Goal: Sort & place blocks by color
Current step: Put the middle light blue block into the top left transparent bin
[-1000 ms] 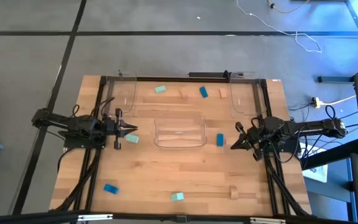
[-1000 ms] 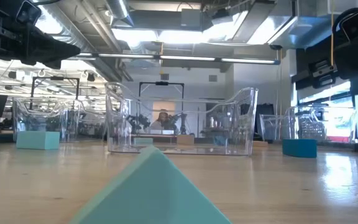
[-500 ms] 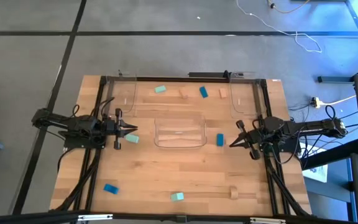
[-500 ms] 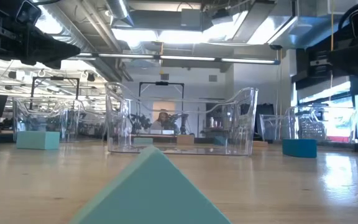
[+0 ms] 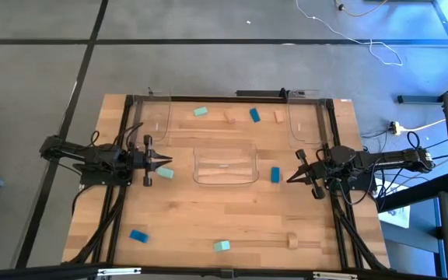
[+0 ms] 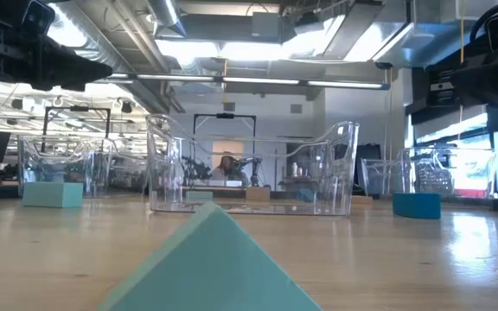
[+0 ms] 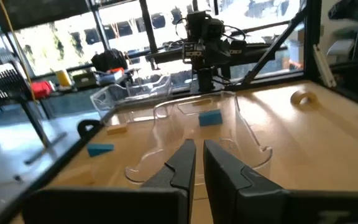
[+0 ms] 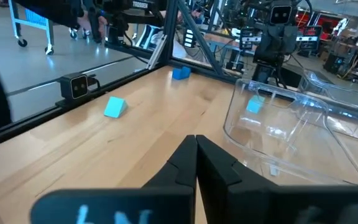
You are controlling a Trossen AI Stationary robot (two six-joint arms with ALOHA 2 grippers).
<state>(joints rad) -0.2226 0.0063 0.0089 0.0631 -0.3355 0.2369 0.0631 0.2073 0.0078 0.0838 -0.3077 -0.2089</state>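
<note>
- Since a second ago the right gripper (image 5: pixel 292 178) has shifted slightly toward the middle tray (image 5: pixel 225 165); nothing else has moved.
- Right gripper: fingers pressed together, holding nothing, poised above the table (image 5: pixel 208 222) just beside the blue block (image 5: pixel 275 175), which lies right of the middle tray with its long axis running toward the far edge.
- Left gripper (image 5: pixel 168 162): fingers nearly together with a thin gap, empty, tip just over a mint block (image 5: pixel 165 173) left of the middle tray.
- Far row: a mint block (image 5: pixel 201 112) tilted, a tan block (image 5: pixel 229 117), a blue block (image 5: pixel 254 115) tilted, and another tan block (image 5: pixel 278 117) lying lengthwise toward the far edge.
- Near edge: a blue block (image 5: pixel 138 235) at the left, a mint block (image 5: pixel 222 246) in the middle, a tan block (image 5: pixel 292 241) at the right.
- Middle tray is clear and holds no blocks; the left tray (image 5: pixel 155 123) and right tray (image 5: pixel 305 123) at the far corners also show none inside.
</note>
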